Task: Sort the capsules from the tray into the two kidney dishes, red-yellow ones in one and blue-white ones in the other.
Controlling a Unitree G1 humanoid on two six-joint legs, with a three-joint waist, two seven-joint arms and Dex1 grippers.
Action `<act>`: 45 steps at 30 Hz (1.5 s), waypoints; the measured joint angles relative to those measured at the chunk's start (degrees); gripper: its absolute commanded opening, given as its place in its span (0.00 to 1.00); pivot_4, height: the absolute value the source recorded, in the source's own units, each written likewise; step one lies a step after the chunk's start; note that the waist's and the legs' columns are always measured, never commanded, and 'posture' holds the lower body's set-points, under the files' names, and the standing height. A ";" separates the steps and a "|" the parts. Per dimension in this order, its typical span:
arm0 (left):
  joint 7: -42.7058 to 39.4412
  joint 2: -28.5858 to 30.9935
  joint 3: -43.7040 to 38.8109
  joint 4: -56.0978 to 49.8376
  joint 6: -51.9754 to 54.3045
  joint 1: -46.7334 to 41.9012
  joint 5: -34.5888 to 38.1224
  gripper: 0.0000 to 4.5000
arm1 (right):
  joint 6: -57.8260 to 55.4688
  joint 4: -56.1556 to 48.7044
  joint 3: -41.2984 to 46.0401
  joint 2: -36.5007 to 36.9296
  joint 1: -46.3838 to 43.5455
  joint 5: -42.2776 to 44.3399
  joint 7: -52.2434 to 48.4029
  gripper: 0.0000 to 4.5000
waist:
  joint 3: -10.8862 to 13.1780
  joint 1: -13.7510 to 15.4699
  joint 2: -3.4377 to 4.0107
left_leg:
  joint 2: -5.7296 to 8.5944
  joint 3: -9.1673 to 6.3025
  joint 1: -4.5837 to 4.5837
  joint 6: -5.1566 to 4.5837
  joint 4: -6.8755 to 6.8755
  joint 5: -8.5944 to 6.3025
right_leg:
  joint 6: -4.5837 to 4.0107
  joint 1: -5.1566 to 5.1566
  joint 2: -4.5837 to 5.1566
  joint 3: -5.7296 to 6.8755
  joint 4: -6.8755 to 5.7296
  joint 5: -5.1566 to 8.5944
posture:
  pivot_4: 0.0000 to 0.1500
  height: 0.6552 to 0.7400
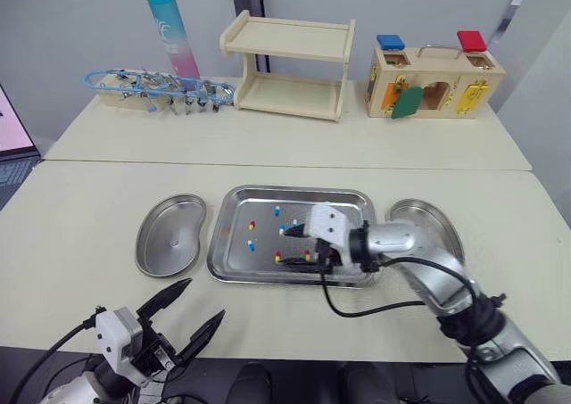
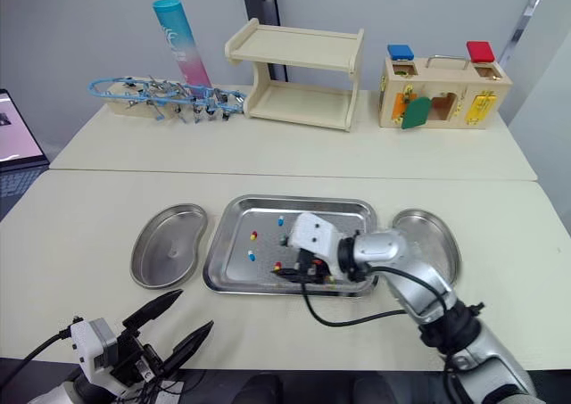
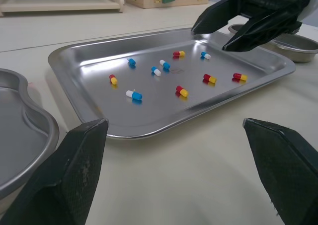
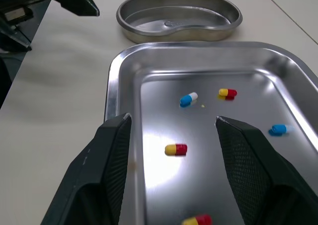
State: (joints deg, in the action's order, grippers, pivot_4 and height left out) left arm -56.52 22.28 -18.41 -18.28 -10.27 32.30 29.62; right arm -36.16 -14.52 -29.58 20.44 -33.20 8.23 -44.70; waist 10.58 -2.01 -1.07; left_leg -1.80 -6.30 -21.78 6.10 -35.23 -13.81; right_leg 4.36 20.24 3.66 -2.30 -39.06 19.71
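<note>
While left gripper (image 1: 204, 299) hangs spread at table (image 1: 89, 243) edge, right gripper (image 1: 293, 248) hovers parted over red-yellow capsule (image 4: 176, 149) in tray (image 1: 268, 190).

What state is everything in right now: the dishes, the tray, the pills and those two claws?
left kidney dish: empty.
right kidney dish: partly hidden by the arm; visible part empty.
tray: holds loose capsules of both colours.
capsules: lying in the tray, unsorted.
left gripper: open, holding nothing.
right gripper: open over the tray, holding nothing.
</note>
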 measured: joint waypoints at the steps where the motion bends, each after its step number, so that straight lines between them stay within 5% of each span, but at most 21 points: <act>1: 0.21 0.00 0.27 -0.12 -0.03 0.00 -0.18 1.00 | -0.62 1.24 -0.52 -1.47 -0.64 -0.90 1.27 0.66 | -0.01 -0.01 -0.01 | 0.00 0.00 0.00 0.00 0.00 0.00 | 0.00 0.00 0.00 0.00 0.00 0.00 | 1.00 1.00; 25: 0.24 0.06 0.22 3.41 -3.65 0.29 -0.24 1.00 | 2.73 27.43 -4.92 -19.01 -8.05 -9.85 8.11 0.66 | -0.01 -1.30 -0.02 | -0.03 -0.06 0.00 -0.02 0.04 -0.01 | -0.04 0.10 -0.07 -0.02 -0.05 -0.02 | 1.00 1.00; 37: 0.10 0.19 0.29 3.56 -4.04 -0.37 -0.43 1.00 | 5.34 31.08 -4.22 -19.59 -10.22 -11.64 6.22 0.00 | -0.01 -1.30 -0.01 | -0.04 -0.06 -0.01 -0.02 0.05 -0.01 | -0.06 0.13 -0.09 -0.04 -0.05 -0.03 | 1.00 1.00; 45: 1.05 0.39 0.65 3.33 -3.75 -1.01 -0.52 1.00 | 6.51 31.07 -4.33 -19.53 -10.21 -11.81 4.06 0.00 | -0.01 -1.30 -0.01 | -0.05 -0.06 -0.02 -0.02 0.06 -0.01 | -0.06 0.15 -0.09 -0.04 -0.05 -0.03 | 1.00 1.00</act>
State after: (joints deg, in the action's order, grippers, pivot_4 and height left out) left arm -55.47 22.67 -17.77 -14.95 -14.02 31.29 29.10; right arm -29.65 16.55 -33.91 0.92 -43.40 -3.58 -40.64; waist 10.57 -3.31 -1.08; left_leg -1.85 -6.36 -21.80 6.08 -35.17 -13.82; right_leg 4.30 20.39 3.58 -2.34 -39.11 19.68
